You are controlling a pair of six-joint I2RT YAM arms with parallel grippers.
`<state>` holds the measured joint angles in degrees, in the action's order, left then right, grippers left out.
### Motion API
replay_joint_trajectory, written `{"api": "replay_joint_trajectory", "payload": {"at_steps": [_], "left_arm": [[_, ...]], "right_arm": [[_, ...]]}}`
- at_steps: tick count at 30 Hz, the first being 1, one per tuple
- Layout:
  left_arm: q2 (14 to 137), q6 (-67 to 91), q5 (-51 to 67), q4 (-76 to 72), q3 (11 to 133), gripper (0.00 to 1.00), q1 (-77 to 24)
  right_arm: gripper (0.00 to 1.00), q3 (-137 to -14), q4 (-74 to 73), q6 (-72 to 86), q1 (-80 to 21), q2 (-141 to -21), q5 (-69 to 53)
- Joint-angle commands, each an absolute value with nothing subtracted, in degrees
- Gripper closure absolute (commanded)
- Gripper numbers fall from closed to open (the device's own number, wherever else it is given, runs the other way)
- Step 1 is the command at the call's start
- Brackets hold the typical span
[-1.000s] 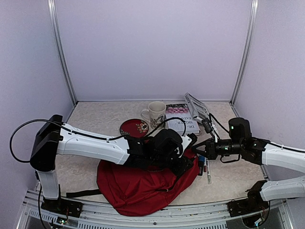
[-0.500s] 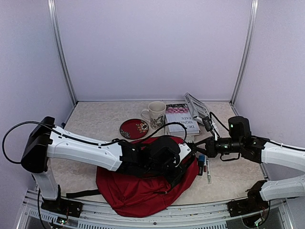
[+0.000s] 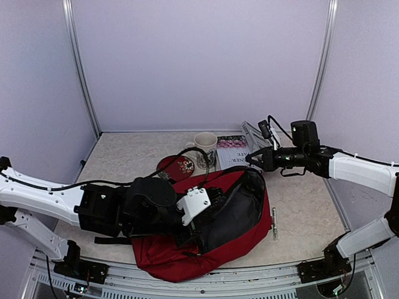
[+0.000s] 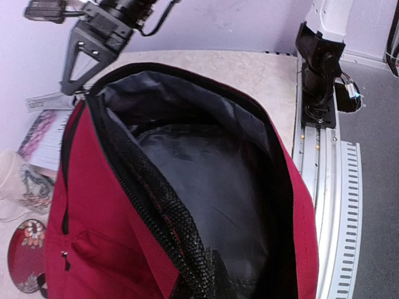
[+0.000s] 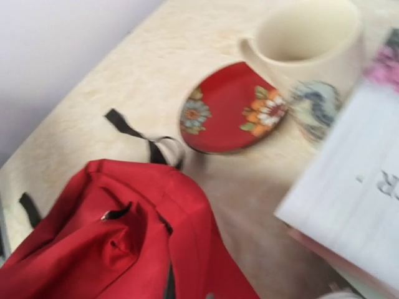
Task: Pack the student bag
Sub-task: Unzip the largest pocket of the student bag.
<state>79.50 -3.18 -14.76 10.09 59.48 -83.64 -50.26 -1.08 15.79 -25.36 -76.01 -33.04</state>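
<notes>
The student bag (image 3: 187,261), dark red with black zippers, lies at the near middle of the table with its mouth held wide and its dark grey lining (image 4: 206,174) showing. My left gripper (image 3: 206,215) is shut on the near zipper edge (image 4: 187,261) of the mouth; its fingers are hidden by the fabric. My right gripper (image 3: 251,159) is shut on the far rim and holds it lifted; it also shows in the left wrist view (image 4: 78,90). The right wrist view is blurred and shows the bag's red outside (image 5: 93,237) below it.
A cream mug (image 3: 204,146), a red flowered plate (image 3: 176,167) and a stack of books stand behind the bag. A pen (image 3: 274,223) lies to the right of the bag. Black straps (image 5: 134,134) trail on the table.
My left gripper has shut on the near zipper edge and pulled back to the left. My right gripper has risen and moved back with the far rim, so the bag's mouth now gapes.
</notes>
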Motion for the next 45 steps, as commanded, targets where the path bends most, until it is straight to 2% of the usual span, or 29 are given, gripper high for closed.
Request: {"api": "replay_joint_trajectory", "payload": {"at_steps": [1, 4, 7, 10, 11, 12, 13, 14, 15, 17, 21, 30, 32, 36, 37, 40, 43, 45], "left_arm": [[69.1, -3.8, -19.2, 15.9, 55.5, 1.0, -84.2], [64.3, -1.2, -24.1, 18.9, 54.4, 1.0, -79.3], [59.8, -0.8, -27.1, 18.9, 52.5, 1.0, -74.1], [56.5, -0.7, -25.5, 19.1, 49.8, 1.0, -71.7], [56.0, -0.7, -23.5, 20.1, 49.0, 0.95, -71.8], [55.7, -0.5, -20.5, 21.0, 48.2, 0.75, -72.2], [55.7, 0.4, -18.0, 21.3, 47.3, 0.51, -73.0], [56.0, 1.1, -17.7, 21.2, 46.5, 0.34, -74.1], [56.6, 2.3, -17.8, 21.1, 45.9, 0.26, -75.4], [59.1, 4.2, -18.3, 20.8, 46.2, 0.18, -77.9], [66.6, 4.3, -23.8, 17.9, 49.4, 0.11, -83.7], [75.6, 4.0, -31.7, 8.5, 51.1, 0.07, -84.9], [76.9, 3.8, -34.7, 8.9, 50.7, 0.1, -84.3], [78.0, 4.0, -36.6, 10.0, 50.5, 0.38, -82.2], [77.8, 3.9, -36.5, 9.9, 50.4, 0.47, -81.8], [76.4, 3.5, -35.8, 9.0, 50.9, 0.97, -81.8], [73.1, 1.9, -32.1, 8.2, 50.4, 1.0, -82.3], [69.7, -0.5, -30.0, 6.0, 48.6, 1.0, -83.1]], "right_arm": [[1.0, -54.0, 0.6, 13.3, -22.8, -76.3, -31.1], [1.0, -55.8, -0.3, 15.0, -25.0, -76.1, -37.6], [1.0, -59.6, -4.7, 11.3, -34.1, -75.8, -35.7], [1.0, -60.6, -5.1, 12.5, -39.7, -74.8, -35.4], [1.0, -59.9, -3.9, 13.9, -41.0, -74.1, -34.7], [1.0, -59.3, -2.5, 15.0, -42.4, -73.6, -33.6], [1.0, -58.8, -1.5, 16.1, -44.6, -73.4, -32.1], [1.0, -58.7, -1.0, 16.7, -45.8, -73.6, -31.0], [1.0, -58.8, -0.4, 17.7, -47.9, -73.9, -30.0], [1.0, -59.0, 1.1, 19.3, -50.6, -74.9, -27.8], [1.0, -61.8, 1.8, 20.0, -54.1, -77.2, -25.3], [1.0, -62.9, 3.3, 20.3, -55.5, -77.5, -25.3], [1.0, -62.5, 3.5, 20.3, -55.5, -76.9, -25.4], [1.0, -61.9, 3.3, 20.4, -55.5, -75.4, -25.7], [1.0, -61.6, 3.2, 20.3, -55.5, -75.1, -25.5], [1.0, -60.5, 2.4, 19.4, -55.2, -74.1, -23.8], [1.0, -58.5, 2.3, 19.0, -52.4, -72.3, -22.0], [1.0, -55.6, 6.0, 20.8, -47.5, -70.8, -25.2]]}}
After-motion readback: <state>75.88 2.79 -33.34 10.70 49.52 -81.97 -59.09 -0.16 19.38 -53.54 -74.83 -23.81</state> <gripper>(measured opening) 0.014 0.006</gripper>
